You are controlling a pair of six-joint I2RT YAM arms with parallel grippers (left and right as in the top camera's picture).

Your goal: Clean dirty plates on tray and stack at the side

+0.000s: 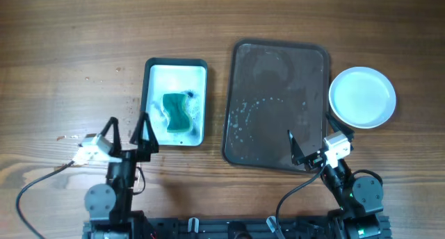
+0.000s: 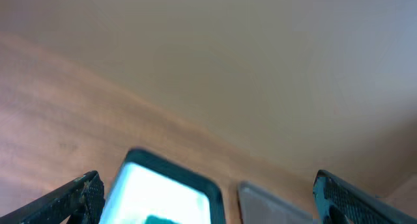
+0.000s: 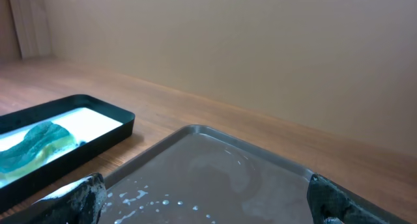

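One white plate (image 1: 362, 96) sits on the surface (image 1: 62, 58) just right of the wet, bare tray (image 1: 278, 72), apparently its stacking side, the sponge (image 1: 178, 112) lies in its basin (image 1: 147, 100), and your left hand (image 1: 129, 122) and right hand (image 1: 309, 143) hover spread, holding nothing, near their bases.

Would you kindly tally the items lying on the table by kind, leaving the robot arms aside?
Trays: 2, the grey tray and the black tray
Teal sponge: 1
White plate: 1 visible
Total: 4
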